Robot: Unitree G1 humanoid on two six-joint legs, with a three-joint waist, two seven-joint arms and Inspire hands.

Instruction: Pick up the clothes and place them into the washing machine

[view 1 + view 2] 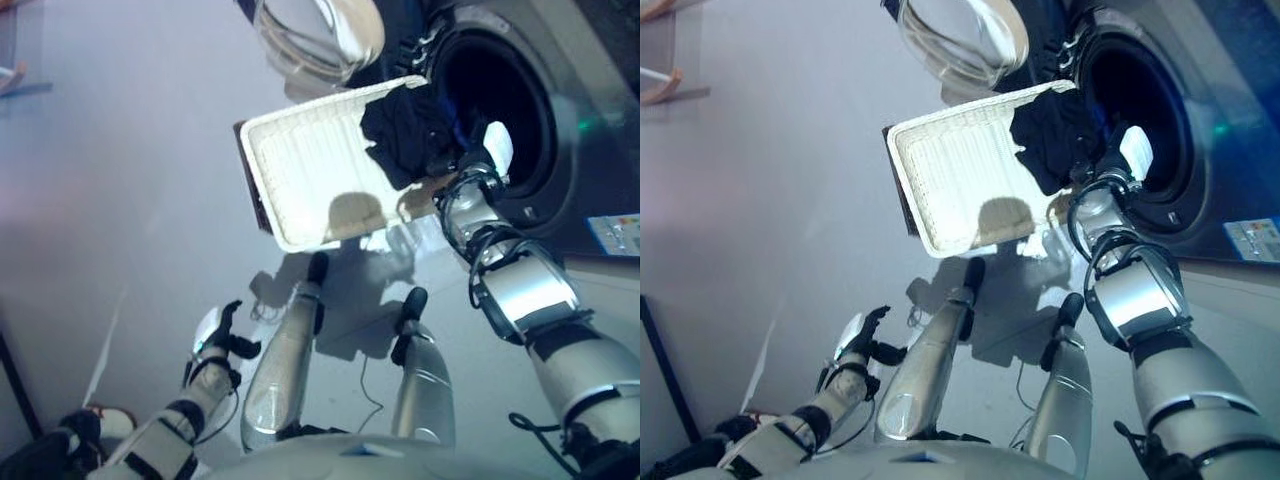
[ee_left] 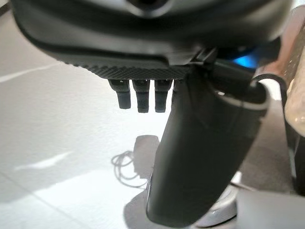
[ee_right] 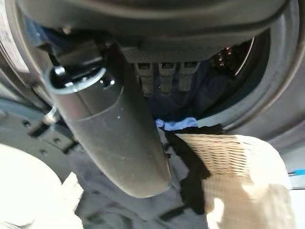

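Grey, smooth floor lies nearest the robot, and over it, low at the robot's left side, the left hand hangs idle with its fingers relaxed and nothing in them; its own wrist view shows straight fingertips above bare floor. Farther out a white woven wicker laundry basket stands on the floor, upright, its open top seen from above, and as far as can be seen its inside is bare except at the far corner. There a bundle of dark, almost black clothes hangs over the basket's rim, right beside the round opening of the dark grey front-loading washing machine. The right hand reaches to that bundle at the mouth of the drum; in the right wrist view its fingers point into the drum over dark cloth and a scrap of blue fabric, but whether they grip the cloth I cannot tell. Beyond, the machine's round glass door stands swung open. By my reading the task is well along: the basket looks nearly emptied and some cloth seems to lie on the drum's lip already, yet the dark bundle is not fully inside and has to be pushed or lifted over the rim.
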